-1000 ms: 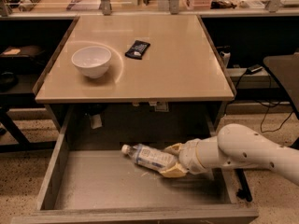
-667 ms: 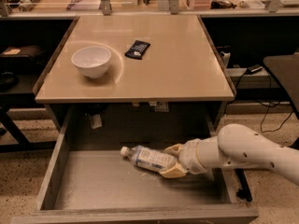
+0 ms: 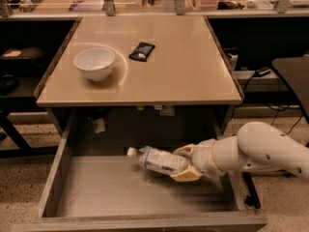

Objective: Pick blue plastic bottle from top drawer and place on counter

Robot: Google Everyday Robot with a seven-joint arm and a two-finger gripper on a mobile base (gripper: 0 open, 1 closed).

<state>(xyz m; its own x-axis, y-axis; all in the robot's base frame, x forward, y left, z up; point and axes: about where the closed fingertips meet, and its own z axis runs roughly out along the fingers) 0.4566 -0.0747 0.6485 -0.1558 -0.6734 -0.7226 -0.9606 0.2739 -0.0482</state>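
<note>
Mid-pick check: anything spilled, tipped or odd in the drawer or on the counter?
Nothing stands out. The gripper grips the capped bottle, which lies sideways in the drawer. On the counter the bowl stands upright and the black packet lies flat; no spill.

We see the top drawer [image 3: 96, 197] open in front of and below the counter [image 3: 183, 66]. In it, right of centre, the gripper [image 3: 180, 164] clasps the blue plastic bottle [image 3: 161, 160] at its base end, cap pointing left. On the counter: bowl [image 3: 94, 63] at left, snack packet [image 3: 142, 51] to its right and slightly behind.
</note>
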